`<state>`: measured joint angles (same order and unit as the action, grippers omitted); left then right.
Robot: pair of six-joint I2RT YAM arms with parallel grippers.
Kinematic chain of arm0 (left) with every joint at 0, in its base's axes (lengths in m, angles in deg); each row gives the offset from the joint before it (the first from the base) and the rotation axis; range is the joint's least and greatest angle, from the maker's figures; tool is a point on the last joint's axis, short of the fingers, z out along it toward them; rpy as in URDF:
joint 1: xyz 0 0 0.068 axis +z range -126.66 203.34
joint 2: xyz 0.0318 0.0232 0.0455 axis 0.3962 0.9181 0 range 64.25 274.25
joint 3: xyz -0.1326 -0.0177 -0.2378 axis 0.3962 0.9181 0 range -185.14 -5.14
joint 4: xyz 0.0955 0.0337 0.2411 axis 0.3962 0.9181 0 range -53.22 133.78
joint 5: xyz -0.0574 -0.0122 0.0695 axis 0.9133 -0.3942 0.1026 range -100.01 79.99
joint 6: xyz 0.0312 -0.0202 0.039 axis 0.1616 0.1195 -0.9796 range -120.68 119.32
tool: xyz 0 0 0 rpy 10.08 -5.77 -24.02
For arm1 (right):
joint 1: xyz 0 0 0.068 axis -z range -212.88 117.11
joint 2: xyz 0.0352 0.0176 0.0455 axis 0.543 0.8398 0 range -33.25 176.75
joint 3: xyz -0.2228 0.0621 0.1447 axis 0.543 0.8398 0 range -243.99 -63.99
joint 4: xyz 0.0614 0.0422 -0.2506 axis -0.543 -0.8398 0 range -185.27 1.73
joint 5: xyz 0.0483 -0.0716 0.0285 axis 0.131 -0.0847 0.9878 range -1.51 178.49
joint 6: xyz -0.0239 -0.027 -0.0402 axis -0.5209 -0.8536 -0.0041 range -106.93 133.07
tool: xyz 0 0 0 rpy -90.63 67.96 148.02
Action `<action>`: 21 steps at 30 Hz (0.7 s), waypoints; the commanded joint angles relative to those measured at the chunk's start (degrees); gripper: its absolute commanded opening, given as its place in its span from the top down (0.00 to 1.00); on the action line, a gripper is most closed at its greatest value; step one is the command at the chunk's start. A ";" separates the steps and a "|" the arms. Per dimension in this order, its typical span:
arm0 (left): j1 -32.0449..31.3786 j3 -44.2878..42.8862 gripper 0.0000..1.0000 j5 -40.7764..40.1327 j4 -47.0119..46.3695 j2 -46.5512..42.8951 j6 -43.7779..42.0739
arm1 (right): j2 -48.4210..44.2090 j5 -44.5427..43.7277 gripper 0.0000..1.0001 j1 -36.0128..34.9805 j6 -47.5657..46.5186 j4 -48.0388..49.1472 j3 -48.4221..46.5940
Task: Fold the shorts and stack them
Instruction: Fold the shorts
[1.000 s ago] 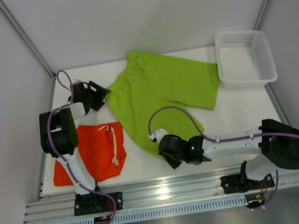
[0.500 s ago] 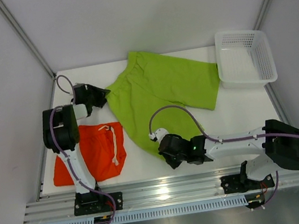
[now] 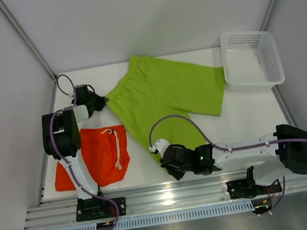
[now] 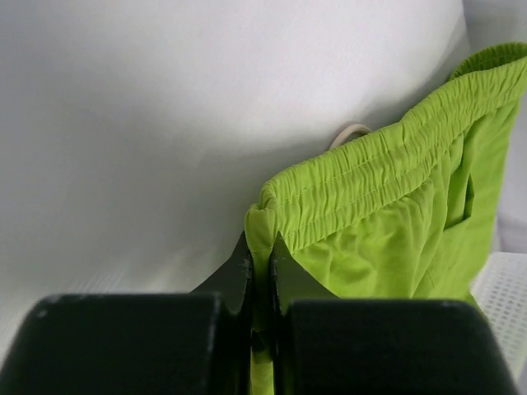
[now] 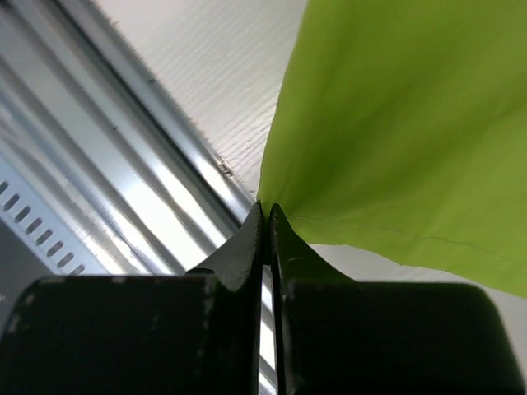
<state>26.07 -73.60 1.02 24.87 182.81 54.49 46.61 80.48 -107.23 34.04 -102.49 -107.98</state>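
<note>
The lime green shorts [image 3: 164, 92] lie spread across the middle of the white table. My left gripper [image 3: 102, 101] is shut on the left corner of their elastic waistband [image 4: 354, 177], with green fabric pinched between the jaws. My right gripper [image 3: 161, 152] is shut on the near leg hem corner [image 5: 284, 185], close to the table's front edge. The orange-red shorts [image 3: 98, 154] lie folded at the front left, white drawstring showing, below the left arm.
A white mesh basket [image 3: 252, 58] stands at the back right corner. The metal rail [image 3: 173, 194] runs along the table's near edge, right beneath my right gripper. White walls close in on the left, back and right.
My left gripper has shut on the waistband corner. The right gripper has pulled the near leg hem toward the front edge, sliding the green shorts a little to the front left.
</note>
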 commanded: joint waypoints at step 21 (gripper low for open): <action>2.82 -6.13 1.00 -23.68 46.77 -27.95 -9.92 | -12.96 -10.27 1.00 -12.33 -4.18 -22.58 -19.10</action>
<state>27.84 -74.54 -20.16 65.40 157.26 42.43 36.75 75.19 -122.42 29.19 -116.56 -122.08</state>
